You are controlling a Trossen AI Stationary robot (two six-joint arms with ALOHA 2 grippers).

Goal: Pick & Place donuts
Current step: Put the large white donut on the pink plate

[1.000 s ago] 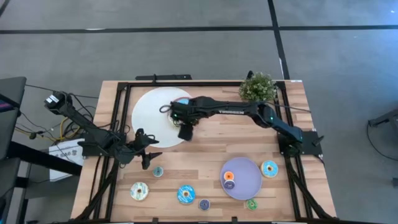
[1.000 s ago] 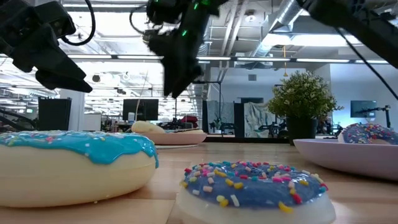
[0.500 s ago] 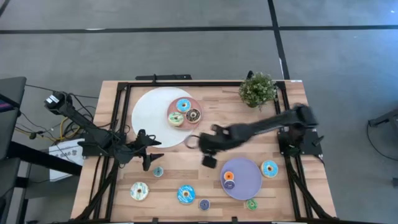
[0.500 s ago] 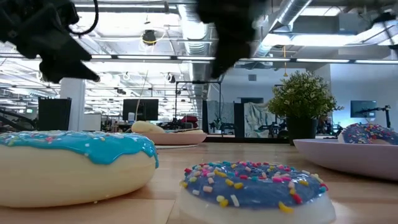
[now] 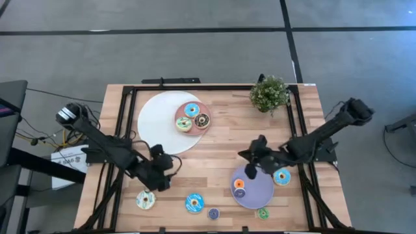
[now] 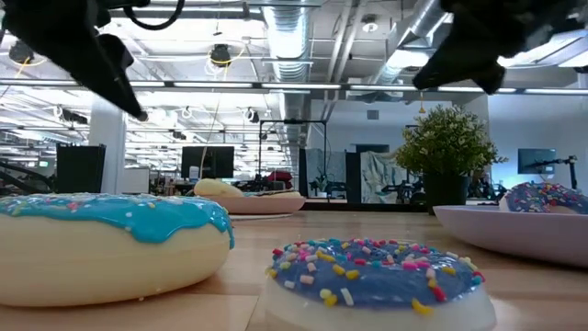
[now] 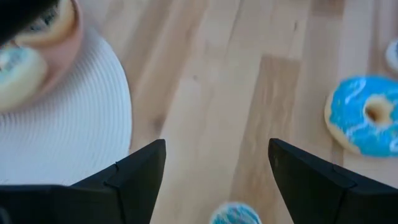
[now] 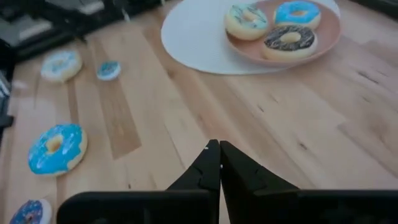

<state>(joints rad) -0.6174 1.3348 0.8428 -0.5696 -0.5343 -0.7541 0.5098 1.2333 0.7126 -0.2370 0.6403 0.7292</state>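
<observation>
A pink plate (image 5: 192,117) on the white plate (image 5: 159,117) carries three donuts: blue (image 5: 192,109), brown (image 5: 202,120) and cream-green (image 5: 184,124). The lavender plate (image 5: 259,190) holds an orange donut (image 5: 238,184) and a purple one (image 5: 239,193). Loose on the table lie a cream donut (image 5: 145,199), a blue one (image 5: 194,203), a small purple one (image 5: 213,212), a green one (image 5: 262,212) and one (image 5: 281,176) beside the lavender plate. My left gripper (image 7: 217,180) hangs open above a small teal donut (image 7: 235,214). My right gripper (image 8: 219,163) is shut and holds nothing, above the lavender plate's far edge.
A potted plant (image 5: 269,92) stands at the table's far right. A black frame (image 5: 214,86) runs along the table's edges. Bare wood (image 5: 221,146) lies between the plates.
My right gripper has swung from over the pink plate toward the table's near right, ending by the lavender plate; the three donuts on the pink plate now show uncovered. My left gripper has moved toward the near edge and a little right, over the small teal donut.
</observation>
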